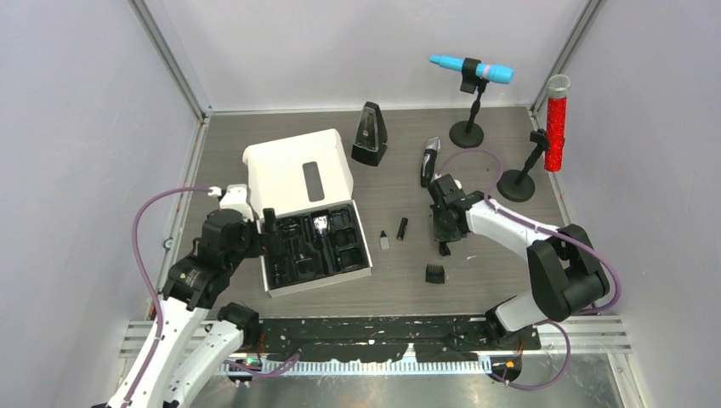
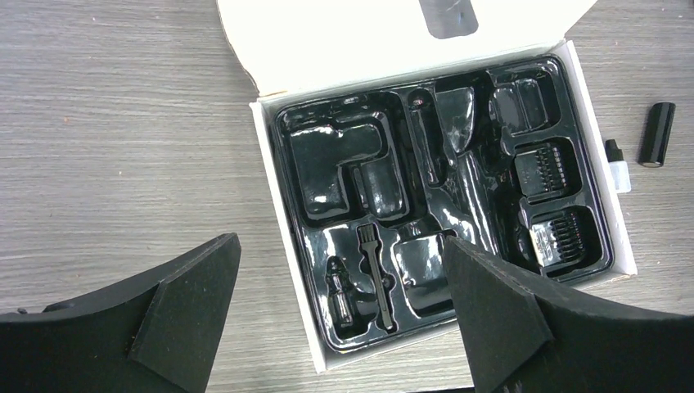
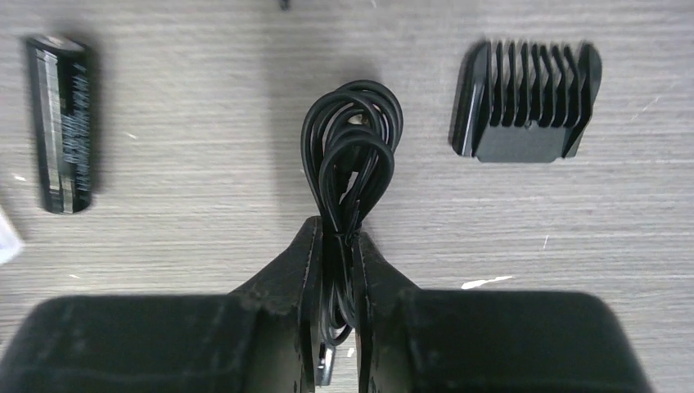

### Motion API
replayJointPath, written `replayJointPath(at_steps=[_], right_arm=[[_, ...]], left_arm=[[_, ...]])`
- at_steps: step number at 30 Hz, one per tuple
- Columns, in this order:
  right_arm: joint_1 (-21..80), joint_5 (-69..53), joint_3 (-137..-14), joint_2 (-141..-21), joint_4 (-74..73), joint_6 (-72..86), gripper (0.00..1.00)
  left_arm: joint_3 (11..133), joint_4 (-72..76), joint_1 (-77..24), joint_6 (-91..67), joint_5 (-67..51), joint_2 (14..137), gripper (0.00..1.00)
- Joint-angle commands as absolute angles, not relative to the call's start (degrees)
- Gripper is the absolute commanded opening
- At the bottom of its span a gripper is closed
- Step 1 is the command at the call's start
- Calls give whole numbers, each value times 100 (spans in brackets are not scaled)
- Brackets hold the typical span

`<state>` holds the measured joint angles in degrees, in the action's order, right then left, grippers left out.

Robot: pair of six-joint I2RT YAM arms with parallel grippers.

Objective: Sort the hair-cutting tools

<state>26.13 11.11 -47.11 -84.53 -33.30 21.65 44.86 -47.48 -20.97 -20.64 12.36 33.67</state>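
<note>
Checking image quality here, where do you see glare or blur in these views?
Left wrist: bright glare on the glossy black tray. Right wrist: the right hand, shut on the cable, blurs up close; the cable looks sharp. Top view: even light.

The table [image 3: 205, 213] shows matt grey wood grain. The box [image 2: 344, 41] is matt white cardboard; its tray insert [image 2: 327, 164] is glossy black plastic. The coiled cable [image 3: 352, 139] looks smooth and rubbery, the comb guard [image 3: 528, 115] matt black plastic.
</note>
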Motion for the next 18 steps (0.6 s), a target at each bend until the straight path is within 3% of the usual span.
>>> replayJointPath(at_steps=[1, 11, 18], right_arm=[[2624, 1082, -5195, -8225, -3364, 2038, 11], [3544, 892, -6009, -7432, -3149, 1464, 7], [4582, 539, -7003, -8214, -2377, 666, 8]], left_arm=[[4509, -4447, -2074, -1907, 1315, 3271, 99], [4333, -4483, -2074, -1995, 2283, 2796, 99], [4353, -4635, -2074, -2172, 2970, 2668, 99]])
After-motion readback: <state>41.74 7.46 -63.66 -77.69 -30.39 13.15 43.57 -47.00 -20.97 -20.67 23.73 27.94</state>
